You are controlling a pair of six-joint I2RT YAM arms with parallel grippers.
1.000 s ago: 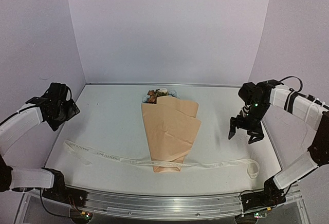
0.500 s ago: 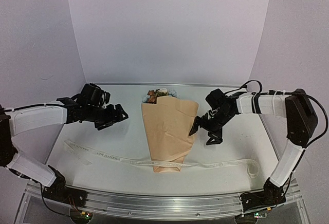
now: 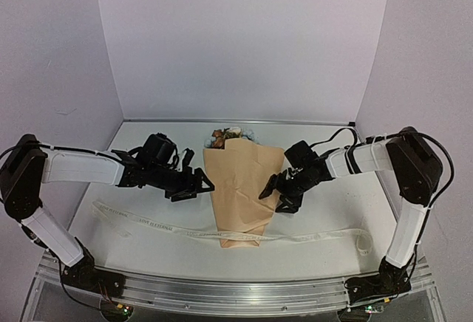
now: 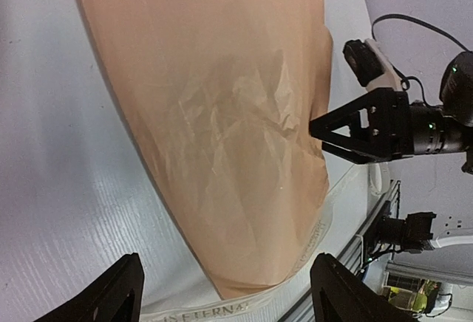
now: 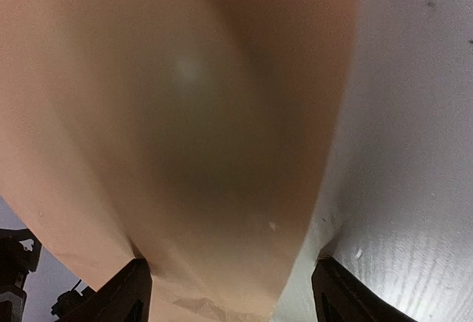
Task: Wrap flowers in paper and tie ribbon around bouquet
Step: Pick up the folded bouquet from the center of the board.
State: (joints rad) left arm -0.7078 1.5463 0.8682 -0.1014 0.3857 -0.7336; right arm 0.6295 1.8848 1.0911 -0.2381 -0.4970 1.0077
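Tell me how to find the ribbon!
Look at the white table, near its front edge. The ribbon lies flat there, long, thin and cream, passing the brown paper bouquet's pointed end. It alone has tiny printed letters.

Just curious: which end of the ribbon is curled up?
The ribbon's end on the robot's right: it curls into a small loop, while the left end lies flat.

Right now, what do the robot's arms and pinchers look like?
The left arm and right arm are smooth white tubes joined by chunky black joints. Thin black cables loop along them. The left gripper and right gripper are black, each with two flat, pointed fingers. A tiny green light glows by the right arm's base.
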